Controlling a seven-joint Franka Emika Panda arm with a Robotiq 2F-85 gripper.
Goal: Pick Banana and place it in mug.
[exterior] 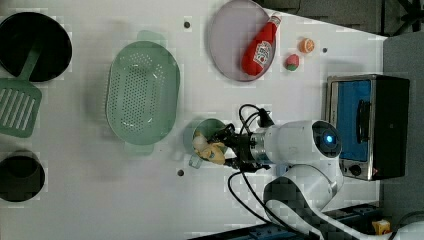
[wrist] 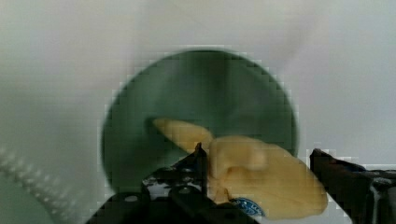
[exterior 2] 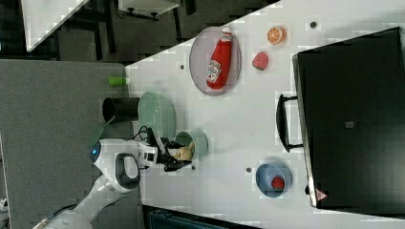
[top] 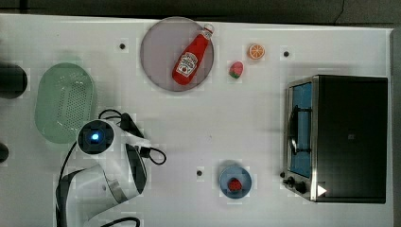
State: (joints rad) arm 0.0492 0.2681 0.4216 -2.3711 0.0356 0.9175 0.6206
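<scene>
I see my white arm [exterior: 305,165] folded low over the table; my gripper [wrist: 261,177] points down; its black fingers [wrist: 196,168] stand spread apart.

Robot lab mock kitchen: white table [top: 236,127] with bolt holes, toy food, toaster oven [top: 340,137].

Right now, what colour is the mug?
Teal-green mug, clearest in the wrist view.

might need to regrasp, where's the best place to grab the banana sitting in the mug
Judging by its pose, take the banana by the thick end that sticks out over the rim of the mug; the narrow tip points down inside. Bring the end effector from above on the side away from the strainer, fingers across the fruit's width, so they avoid the rim.
</scene>
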